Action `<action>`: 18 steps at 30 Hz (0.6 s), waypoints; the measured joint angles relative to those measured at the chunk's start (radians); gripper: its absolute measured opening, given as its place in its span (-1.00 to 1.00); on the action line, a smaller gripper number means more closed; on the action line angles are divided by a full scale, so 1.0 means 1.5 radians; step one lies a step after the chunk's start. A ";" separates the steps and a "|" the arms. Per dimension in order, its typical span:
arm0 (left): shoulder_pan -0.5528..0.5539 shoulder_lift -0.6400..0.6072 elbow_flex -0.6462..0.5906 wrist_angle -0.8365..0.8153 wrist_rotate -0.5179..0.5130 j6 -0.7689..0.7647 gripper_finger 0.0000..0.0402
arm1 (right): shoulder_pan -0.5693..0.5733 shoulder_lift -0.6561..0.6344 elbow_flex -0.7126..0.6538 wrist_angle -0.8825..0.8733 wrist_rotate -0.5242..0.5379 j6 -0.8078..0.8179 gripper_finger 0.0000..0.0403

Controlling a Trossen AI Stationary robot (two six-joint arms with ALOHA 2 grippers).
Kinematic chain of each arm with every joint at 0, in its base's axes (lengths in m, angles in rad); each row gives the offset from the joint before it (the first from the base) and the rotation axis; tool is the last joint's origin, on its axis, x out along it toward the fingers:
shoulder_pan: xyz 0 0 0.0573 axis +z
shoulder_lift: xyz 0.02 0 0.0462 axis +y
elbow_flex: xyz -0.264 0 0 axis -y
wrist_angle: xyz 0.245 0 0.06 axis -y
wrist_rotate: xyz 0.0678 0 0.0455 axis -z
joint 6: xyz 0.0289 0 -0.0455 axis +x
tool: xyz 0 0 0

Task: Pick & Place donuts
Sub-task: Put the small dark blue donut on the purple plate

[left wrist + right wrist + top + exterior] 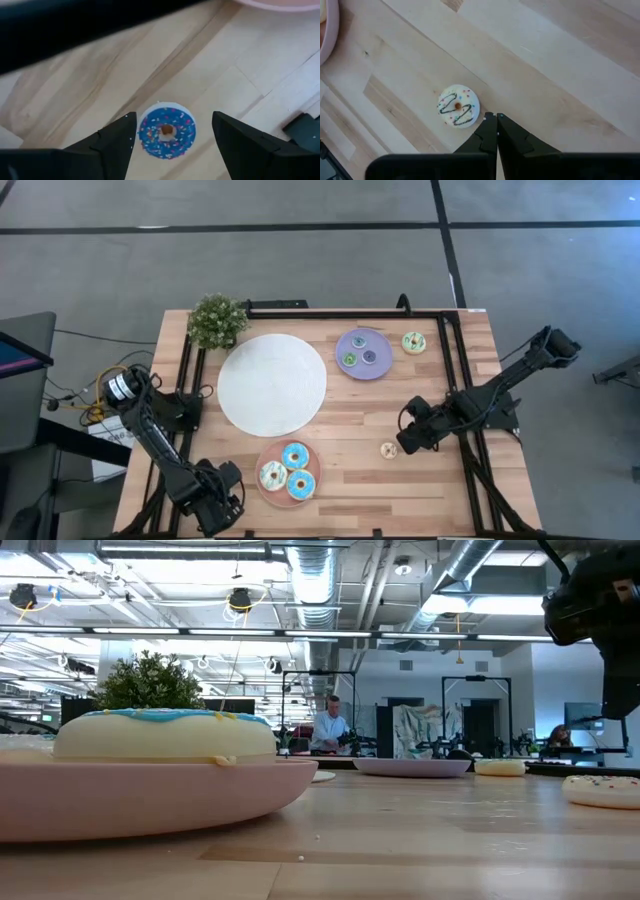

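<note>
Clearly the left gripper (172,145) hangs with fingers spread over a blue mini donut (167,131) lying flat on the bare table (440,485) at the near left corner, just off the pink plate (262,455) that carries three larger donuts (295,456). The right gripper (496,118) is pinched closed and empty, just beside a beige mini donut (458,106) on the wood. Both rings look light, rigid and smooth, likely to skid if nudged, so a pinch across the outer rim, one finger each side, seems the safest hold.
</note>
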 joint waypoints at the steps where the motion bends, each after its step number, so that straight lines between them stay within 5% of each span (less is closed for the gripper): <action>1: 0.000 0.000 0.000 -0.001 0.000 0.002 0.27 | 0.000 0.000 0.000 0.000 0.000 0.000 -1.00; 8: 0.000 -0.001 -0.013 0.013 0.013 -0.002 0.30 | 0.000 0.000 0.000 0.000 0.000 0.000 -1.00; 18: -0.001 -0.001 -0.087 0.129 0.052 -0.031 0.62 | 0.000 0.000 0.000 -0.001 0.000 -0.001 -1.00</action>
